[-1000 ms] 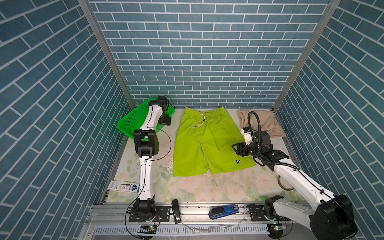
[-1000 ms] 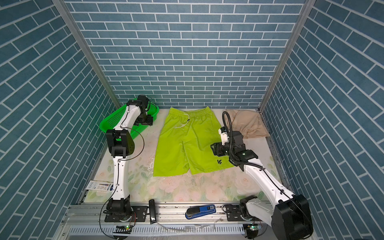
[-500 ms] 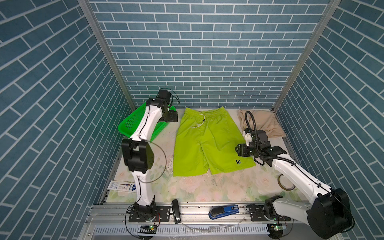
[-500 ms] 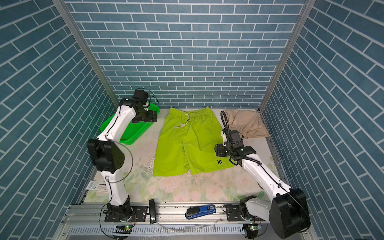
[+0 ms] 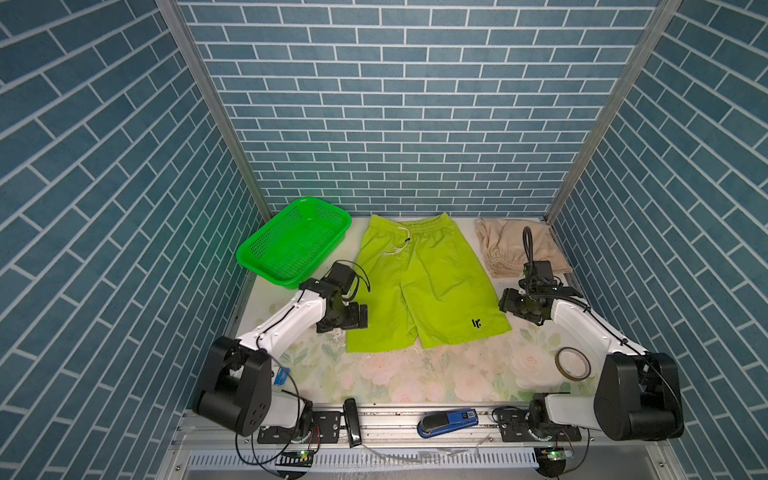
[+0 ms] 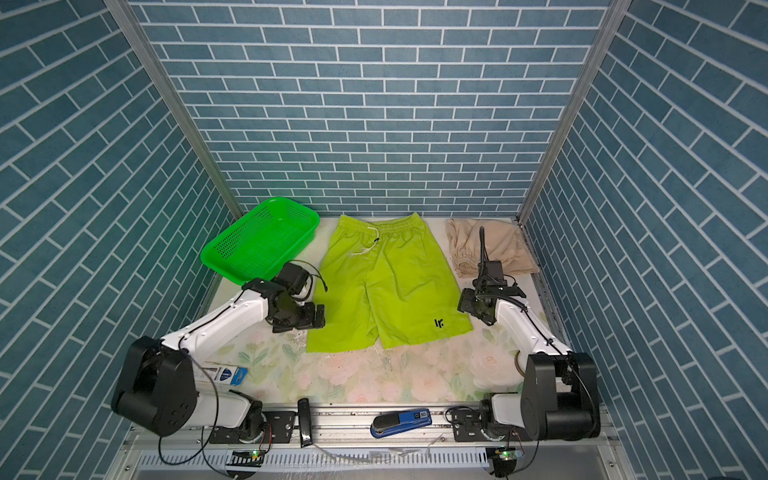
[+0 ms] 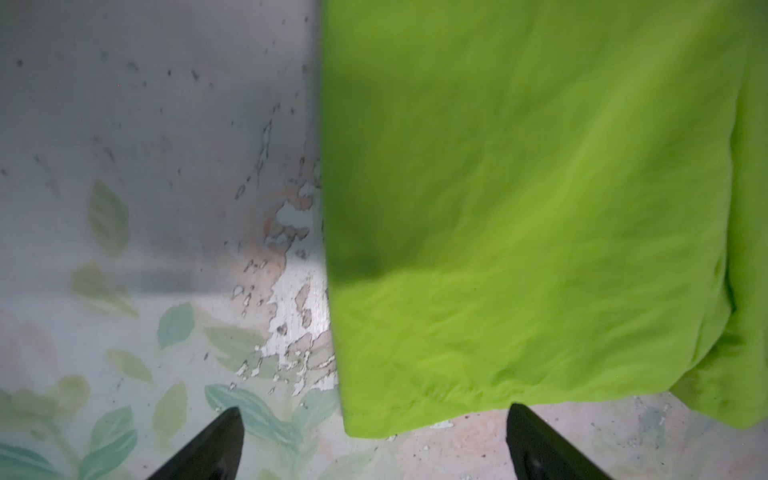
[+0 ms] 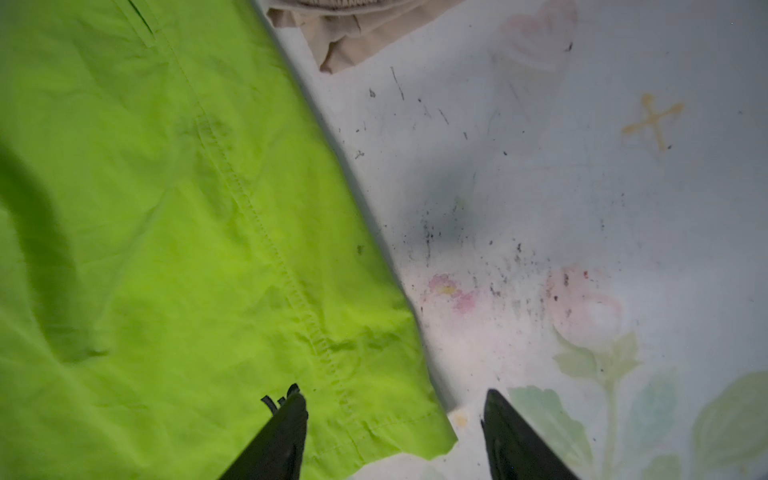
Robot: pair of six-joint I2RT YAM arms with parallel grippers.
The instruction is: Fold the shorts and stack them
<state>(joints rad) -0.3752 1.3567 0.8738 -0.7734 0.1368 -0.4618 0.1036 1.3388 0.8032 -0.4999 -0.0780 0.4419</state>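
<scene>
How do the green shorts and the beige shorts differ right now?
The green shorts lie spread flat in the middle, both legs showing; the beige shorts lie folded in the far right corner. The green shorts show a black logo; the beige shorts show none. Both rest on the table, side by side, unstacked.

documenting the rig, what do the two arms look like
The left arm and right arm have white shell links, bulky black joint housings and loose black cables. The left end effector and right end effector have black tapered fingers.
</scene>
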